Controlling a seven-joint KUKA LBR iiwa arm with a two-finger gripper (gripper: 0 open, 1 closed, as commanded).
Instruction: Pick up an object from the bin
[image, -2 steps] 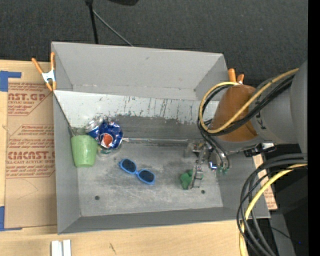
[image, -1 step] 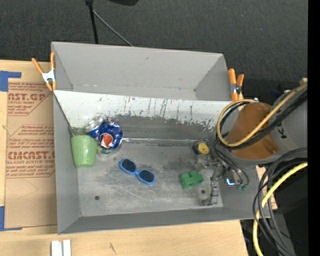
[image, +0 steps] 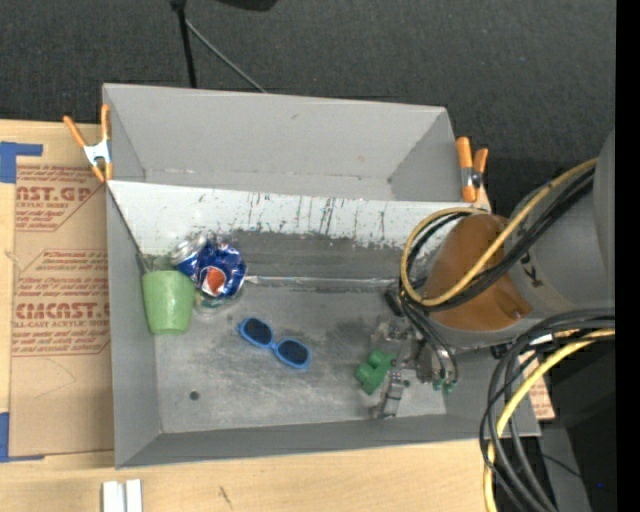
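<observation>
The gripper (image: 404, 386) is low in the bin's (image: 280, 150) front right corner, its metal tip almost down on the floor. Whether the jaws stand apart or together cannot be told; the wrist and its hardware hide them from above. Touching or just beside the gripper's left side lies a small green piece (image: 374, 372), blocky and of no clear kind. It is the thing nearest to the gripper, but nothing shows it clamped.

The front wall runs just below the tip and the right wall is close behind the wrist, so there is little room on those two sides. To the left and toward the back the grey floor is bare and open.

Farther left, near the middle of the floor, lies a pair of blue toy sunglasses (image: 275, 344), well apart from the green piece. Against the left wall a pale green plastic cup (image: 167, 300) lies on its side, and a crushed blue, red and white drink can (image: 212, 268) touches it on its upper right.

Above the gripper the arm's orange cover (image: 478, 285) and looped yellow and black cables (image: 440, 235) hang over the right end of the bin and hide the floor beneath them.
</observation>
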